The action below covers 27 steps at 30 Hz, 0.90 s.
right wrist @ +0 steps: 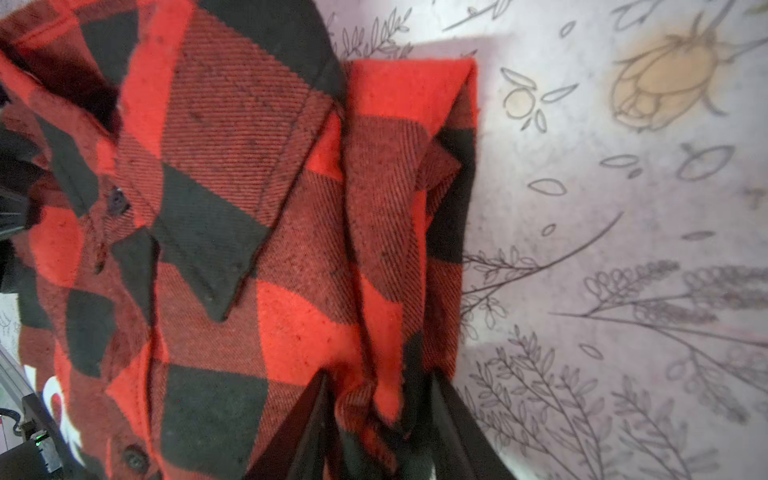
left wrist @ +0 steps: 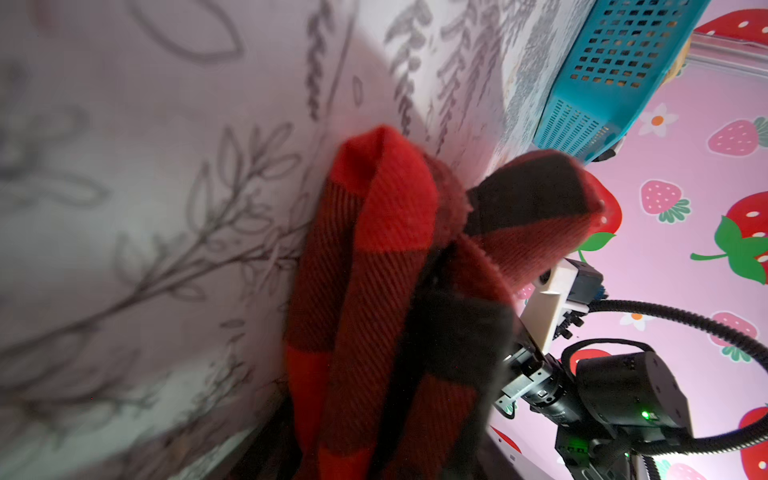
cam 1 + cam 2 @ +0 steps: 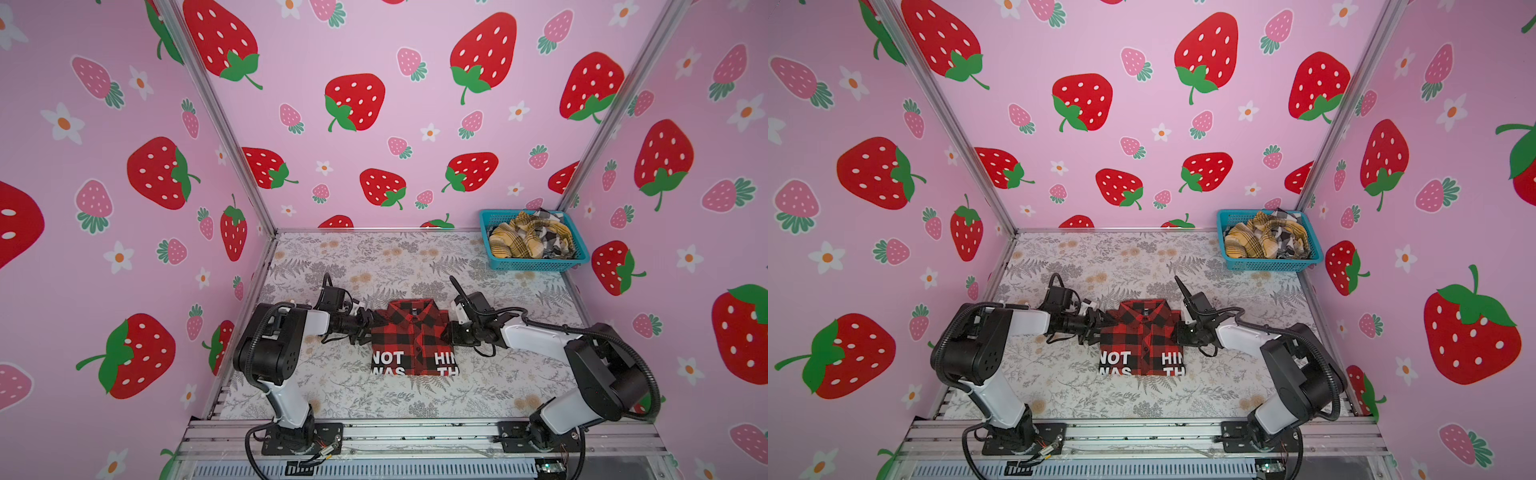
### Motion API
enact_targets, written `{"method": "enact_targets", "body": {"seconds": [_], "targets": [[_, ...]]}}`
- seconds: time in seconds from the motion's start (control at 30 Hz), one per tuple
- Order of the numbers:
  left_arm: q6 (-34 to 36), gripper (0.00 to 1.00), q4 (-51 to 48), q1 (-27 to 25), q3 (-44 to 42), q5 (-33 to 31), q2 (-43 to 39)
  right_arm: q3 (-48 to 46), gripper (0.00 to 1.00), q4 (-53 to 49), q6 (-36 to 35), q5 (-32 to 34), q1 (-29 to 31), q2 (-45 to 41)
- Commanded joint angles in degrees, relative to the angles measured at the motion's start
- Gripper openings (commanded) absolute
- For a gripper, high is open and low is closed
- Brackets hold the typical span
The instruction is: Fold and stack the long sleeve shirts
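While the red-and-black checked shirt point(image 3: 409, 336) lay folded to a compact rectangle on the near middle of the floral tabletop point(image 3: 374, 257), the right hand point(image 1: 378, 386) pinched its side edge. The left hand point(image 3: 365, 322) met the opposite edge, but its grip I could not tell. Folding seemed almost finished. The next move probably called for a gentle release, then fetching the mustard-yellow plaid shirt point(image 3: 519, 243) from the turquoise basket point(image 3: 536, 264) in the far corner, under the strawberry walls point(image 3: 353, 104).

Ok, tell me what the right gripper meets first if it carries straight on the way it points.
The red-and-black plaid shirt: the right gripper has its folded edge between its fingers.
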Motion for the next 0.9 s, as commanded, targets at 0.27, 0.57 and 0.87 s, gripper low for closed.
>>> {"method": "enact_targets", "body": {"seconds": [0.27, 0.57, 0.87], "targets": [[-3.0, 0.34, -0.6, -3.7, -1.4, -13.9, 5.5, -0.6, 0.42, -1.1, 0.4, 0.0, -0.2, 2.0], [-3.7, 0.22, 1.6, -5.0, -0.6, -13.3, 4.0, -0.2, 0.41, -2.3, 0.7, 1.4, -0.3, -0.3], [-0.2, 0.16, -4.3, -5.4, 1.5, -15.1, 0.7, 1.8, 0.42, -5.6, 1.1, 3.2, 0.6, -7.0]]}}
